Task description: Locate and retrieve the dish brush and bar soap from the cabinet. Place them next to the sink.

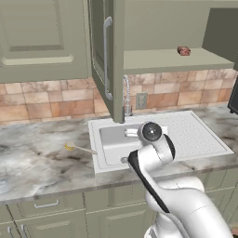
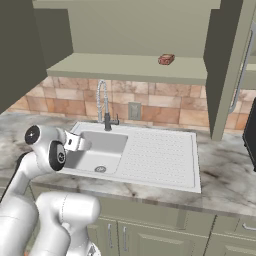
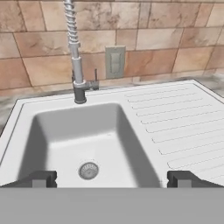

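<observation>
1. The arm [image 1: 158,167] is bent at the elbow, with the wrist held above the sink [image 1: 204,144] basin and aimed at the back wall.
2. The gripper [image 3: 111,178] is seen spread wide apart, with nothing between its fingertips [image 3: 41,178].
3. The bar soap [image 1: 184,51] is left on the open cabinet [image 1: 162,59] shelf, to the right.
4. The dish brush [image 1: 80,148] is laid flat on the counter [image 1: 42,158], just left of the sink.
</observation>
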